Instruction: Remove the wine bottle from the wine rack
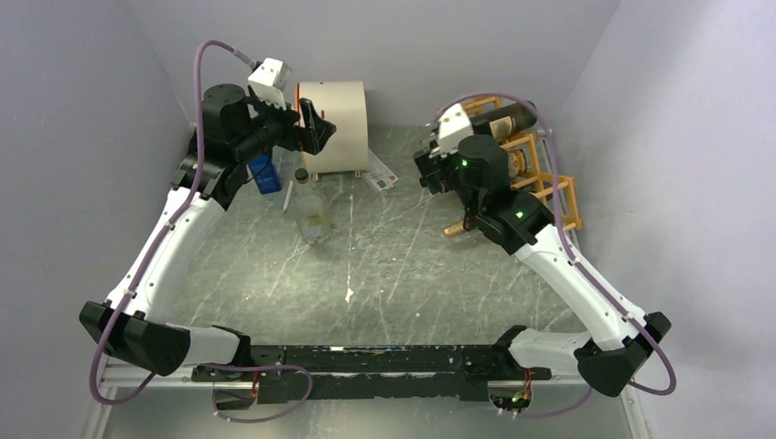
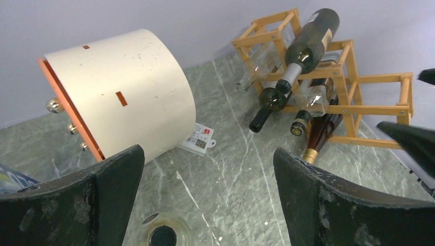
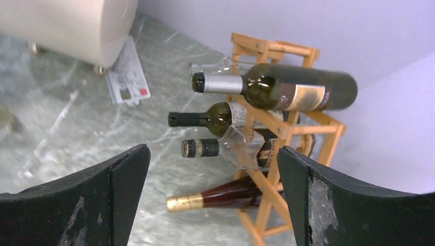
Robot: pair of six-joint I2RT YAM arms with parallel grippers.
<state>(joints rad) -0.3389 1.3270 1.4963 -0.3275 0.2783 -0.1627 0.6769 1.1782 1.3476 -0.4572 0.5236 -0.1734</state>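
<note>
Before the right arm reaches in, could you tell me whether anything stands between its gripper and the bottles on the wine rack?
Nothing visible does. The open right gripper faces the wine rack, and the bottle necks point toward it; the white drum and the card lie off to one side.

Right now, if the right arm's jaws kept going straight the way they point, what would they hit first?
Most likely the clear bottle's dark-capped neck poking out of the wine rack, centred between the open jaws; the gold-topped bottle lies just below. Depth is hard to judge.
</note>
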